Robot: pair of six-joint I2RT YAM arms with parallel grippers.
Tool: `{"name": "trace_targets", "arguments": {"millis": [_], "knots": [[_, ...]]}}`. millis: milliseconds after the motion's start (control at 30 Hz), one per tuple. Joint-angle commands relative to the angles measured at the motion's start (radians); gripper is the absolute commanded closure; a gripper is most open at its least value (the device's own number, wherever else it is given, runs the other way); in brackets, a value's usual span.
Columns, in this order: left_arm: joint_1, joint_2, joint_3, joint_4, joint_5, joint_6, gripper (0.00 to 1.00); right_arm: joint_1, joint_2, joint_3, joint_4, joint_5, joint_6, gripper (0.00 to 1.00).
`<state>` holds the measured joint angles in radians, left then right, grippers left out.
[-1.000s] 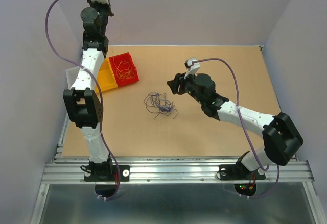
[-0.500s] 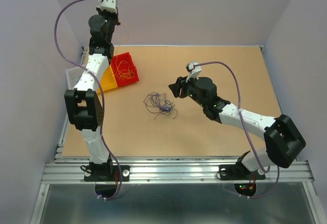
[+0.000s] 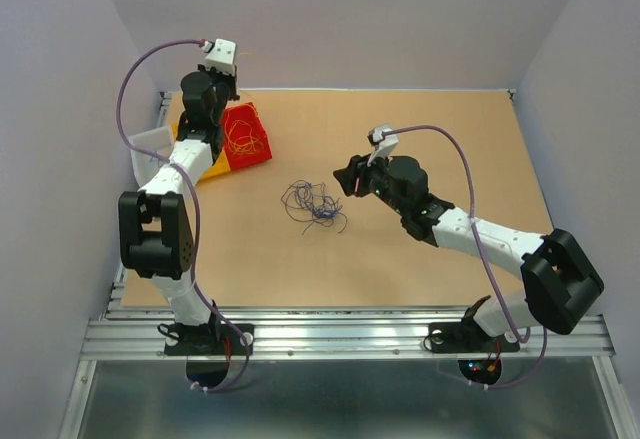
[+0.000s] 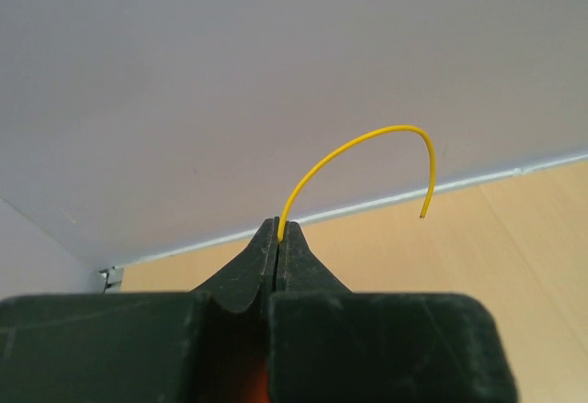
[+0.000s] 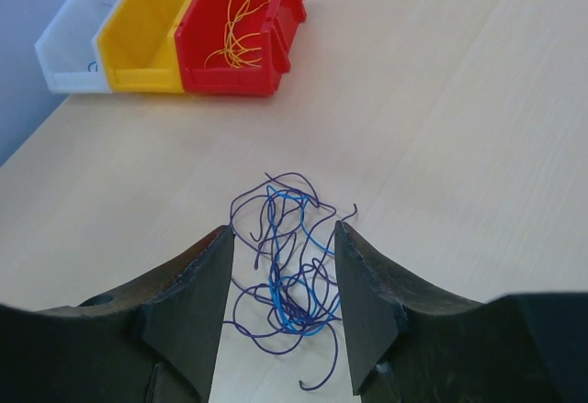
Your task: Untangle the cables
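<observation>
**LEFT ARM DESCENDING WITH ONE WIRE; TANGLE UNDISTURBED**

Clamping a single yellow wire (image 4: 367,141) in the left gripper (image 4: 279,230), jaws pressed fully together, the free end arching up and over to the gripper's right. Coming down from the high position against the back wall (image 3: 380,19) seen a second ago to a point above the far side of the red bin (image 3: 258,152), lower in each successive view. Noting further loose yellow strands lying inside that bin.

Hovering the right gripper (image 5: 283,234) over the tangle of cables (image 5: 276,270), jaws spread apart and gripping nothing. Finding blue and dark violet loops lying on the table (image 3: 450,139) between and just ahead of the fingertips. Recording only a slight drift of this gripper back toward its base since earlier. Finding the tangle keeping the same place and outline.

Noting, well beyond the right gripper and to its left, the red bin, yellow bin (image 5: 138,77) and white bin (image 5: 64,72) touching side by side.
</observation>
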<state>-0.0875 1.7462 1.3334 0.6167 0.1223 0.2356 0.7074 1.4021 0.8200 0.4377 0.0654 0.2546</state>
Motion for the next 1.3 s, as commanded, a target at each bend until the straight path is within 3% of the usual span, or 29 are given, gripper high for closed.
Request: {"name": "trace_targets", "arguments": {"millis": [0, 300, 600, 833, 1000, 1067, 1267], "knots": [[0.023, -0.119, -0.013, 0.002, -0.044, 0.028, 1.00, 0.004, -0.032, -0.016, 0.064, 0.008, 0.002, 0.47], [0.080, -0.033, 0.068, -0.297, 0.091, 0.161, 1.00, 0.004, -0.022, -0.018, 0.070, -0.006, 0.011, 0.47], [0.080, 0.088, 0.150, -0.431, 0.174, 0.246, 1.00, 0.006, -0.017, -0.021, 0.076, -0.013, 0.018, 0.47], [0.051, 0.196, 0.237, -0.529, 0.050, 0.317, 1.00, 0.004, -0.012, -0.024, 0.079, -0.013, 0.018, 0.47], [-0.001, 0.301, 0.335, -0.685, -0.088, 0.393, 1.00, 0.006, -0.006, -0.025, 0.082, -0.013, 0.020, 0.47], [-0.027, 0.321, 0.349, -0.698, -0.174, 0.395, 1.00, 0.004, -0.009, -0.027, 0.085, -0.013, 0.020, 0.47], [-0.034, 0.383, 0.426, -0.791, -0.240, 0.369, 1.00, 0.004, -0.009, -0.035, 0.084, -0.009, 0.018, 0.47]]}}
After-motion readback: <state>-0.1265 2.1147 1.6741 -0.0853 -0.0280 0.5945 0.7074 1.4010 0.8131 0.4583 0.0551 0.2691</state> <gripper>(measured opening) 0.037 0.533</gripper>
